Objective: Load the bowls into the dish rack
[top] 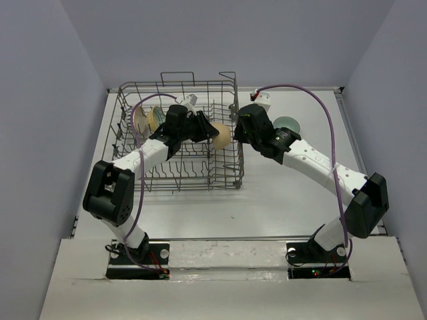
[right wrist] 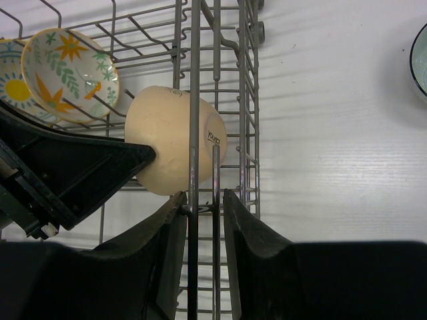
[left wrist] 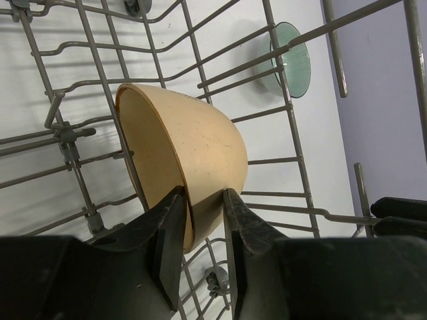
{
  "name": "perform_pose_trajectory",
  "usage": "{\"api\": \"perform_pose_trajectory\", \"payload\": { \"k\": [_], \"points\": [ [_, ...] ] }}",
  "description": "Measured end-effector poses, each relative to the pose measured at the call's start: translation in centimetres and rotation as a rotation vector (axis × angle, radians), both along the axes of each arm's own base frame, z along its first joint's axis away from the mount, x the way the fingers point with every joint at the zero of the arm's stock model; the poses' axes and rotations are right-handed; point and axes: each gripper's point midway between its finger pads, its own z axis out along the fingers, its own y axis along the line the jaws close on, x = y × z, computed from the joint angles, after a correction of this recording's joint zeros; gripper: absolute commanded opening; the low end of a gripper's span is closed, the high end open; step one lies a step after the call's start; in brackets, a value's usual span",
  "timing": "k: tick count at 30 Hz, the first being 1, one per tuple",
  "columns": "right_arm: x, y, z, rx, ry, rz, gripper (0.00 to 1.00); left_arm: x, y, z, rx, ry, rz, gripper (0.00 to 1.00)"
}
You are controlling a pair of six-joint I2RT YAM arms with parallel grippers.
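The plain tan bowl (top: pixel 221 135) hangs on edge inside the grey wire dish rack (top: pixel 180 85), near its right wall. My left gripper (top: pixel 210 130) is shut on its rim; in the left wrist view the jaws (left wrist: pixel 203 207) pinch the bowl's wall (left wrist: pixel 193 147). My right gripper (top: pixel 239 130) sits at the rack's right wall, its jaws (right wrist: pixel 203 207) closed around the two top wires (right wrist: pixel 194 67). Two floral bowls (top: pixel 143 119) (top: pixel 157 115) stand on edge at the rack's far left, also in the right wrist view (right wrist: pixel 70 73). The teal bowl (top: pixel 288 123) sits on the table right of the rack.
The rack's upright tines (left wrist: pixel 67 137) lie below and around the tan bowl. The left arm's black gripper body (right wrist: pixel 67 167) is close to the right gripper across the rack wall. A purple cable (top: pixel 330 127) loops above the right arm. Grey walls enclose the table.
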Motion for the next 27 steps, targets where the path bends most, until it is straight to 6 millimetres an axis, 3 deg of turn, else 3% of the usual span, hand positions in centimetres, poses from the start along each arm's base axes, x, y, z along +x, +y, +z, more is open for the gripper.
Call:
{"api": "perform_pose_trajectory", "payload": {
  "k": [7, 27],
  "points": [
    [0.03, -0.03, 0.00, -0.001, -0.001, -0.002, 0.33, 0.27, 0.42, -0.19, 0.018, -0.008, 0.012, 0.48],
    [0.05, -0.07, 0.01, -0.002, -0.002, -0.004, 0.33, 0.57, 0.85, -0.37, 0.034, -0.012, 0.031, 0.49]
  ]
}}
